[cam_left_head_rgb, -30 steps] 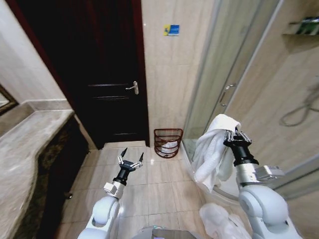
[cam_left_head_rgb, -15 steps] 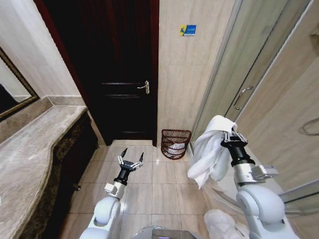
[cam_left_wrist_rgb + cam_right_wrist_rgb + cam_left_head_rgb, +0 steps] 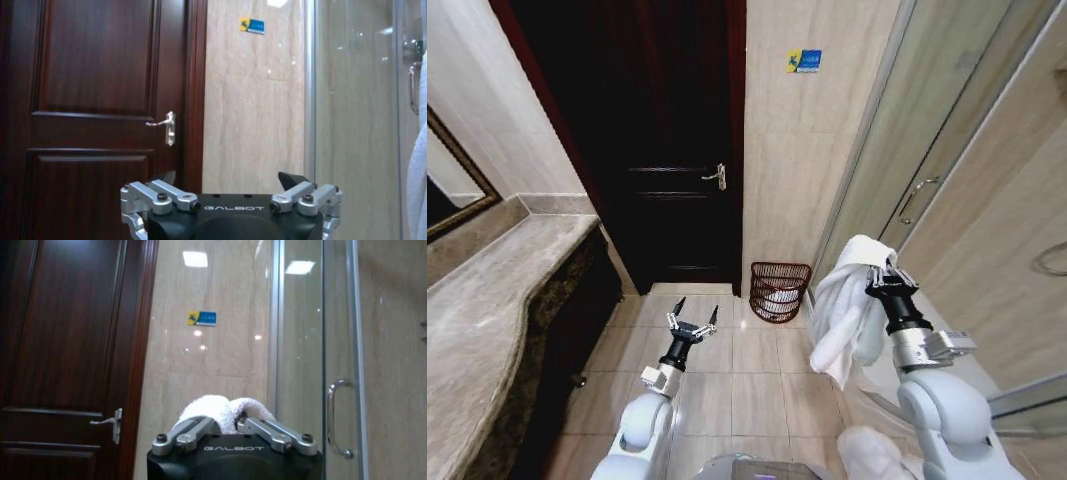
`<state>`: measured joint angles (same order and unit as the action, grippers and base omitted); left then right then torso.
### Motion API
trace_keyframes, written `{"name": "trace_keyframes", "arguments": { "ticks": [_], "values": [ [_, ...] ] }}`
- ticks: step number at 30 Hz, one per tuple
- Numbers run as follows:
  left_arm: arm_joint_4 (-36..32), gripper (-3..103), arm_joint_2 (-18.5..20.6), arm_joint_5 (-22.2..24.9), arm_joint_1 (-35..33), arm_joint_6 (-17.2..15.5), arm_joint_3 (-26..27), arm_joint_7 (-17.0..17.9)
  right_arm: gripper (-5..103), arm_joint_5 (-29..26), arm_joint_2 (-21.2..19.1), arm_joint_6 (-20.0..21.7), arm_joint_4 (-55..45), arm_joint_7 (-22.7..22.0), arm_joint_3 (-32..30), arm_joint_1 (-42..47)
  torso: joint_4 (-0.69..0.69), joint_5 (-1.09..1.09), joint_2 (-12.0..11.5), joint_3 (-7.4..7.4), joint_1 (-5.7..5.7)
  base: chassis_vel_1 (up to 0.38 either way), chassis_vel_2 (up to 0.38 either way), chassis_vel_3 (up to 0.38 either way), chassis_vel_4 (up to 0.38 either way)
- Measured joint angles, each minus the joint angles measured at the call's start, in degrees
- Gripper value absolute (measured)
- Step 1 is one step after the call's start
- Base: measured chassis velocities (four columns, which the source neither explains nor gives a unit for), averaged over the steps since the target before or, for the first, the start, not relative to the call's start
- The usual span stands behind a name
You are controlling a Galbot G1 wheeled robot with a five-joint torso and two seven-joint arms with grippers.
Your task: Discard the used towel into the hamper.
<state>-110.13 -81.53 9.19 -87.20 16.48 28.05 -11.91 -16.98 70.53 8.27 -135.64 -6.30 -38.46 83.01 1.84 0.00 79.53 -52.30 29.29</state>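
From the head view, my right gripper is pinching the white towel, which drapes down its near side well above the floor. The hamper stands on the tiles against the wall beside the dark door, ahead of and below the towel, somewhat to its left. I judge I should carry the towel right over the rim before letting go, since the cloth hangs long. My left gripper waits low, spread and empty.

Left wrist view: spread fingers face the door.

Right wrist view: towel bunched between closed fingers.
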Motion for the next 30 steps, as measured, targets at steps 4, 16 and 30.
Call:
{"name": "trace_keyframes", "arguments": {
  "ticks": [4, 16, 30],
  "values": [
    [0.08, 100, -0.44, -0.1, 0.24, 0.1, -0.05, -0.03, 7, -0.09, -0.24, -0.01, 0.16, 0.0, -0.03, -0.25, 0.0, 0.0, 0.0, 0.0, 0.0, -0.064, 0.077, 0.078, -0.068],
    [0.08, 100, -0.87, -0.73, 0.79, -0.04, -0.34, 0.19, 7, -0.03, 0.15, -0.15, 0.75, 0.22, -0.25, -0.26, 0.0, 0.0, 0.0, 0.0, 0.0, -0.06, 0.061, 0.06, -0.06],
    [-0.38, 100, -0.43, -0.58, 0.6, -0.02, -0.12, 0.25, 7, 0.3, 0.2, -0.13, 0.36, 0.27, -0.03, -0.28, 0.0, -0.01, 0.0, 0.0, -0.01, 0.021, 0.075, -0.021, -0.079]
  ]
}}
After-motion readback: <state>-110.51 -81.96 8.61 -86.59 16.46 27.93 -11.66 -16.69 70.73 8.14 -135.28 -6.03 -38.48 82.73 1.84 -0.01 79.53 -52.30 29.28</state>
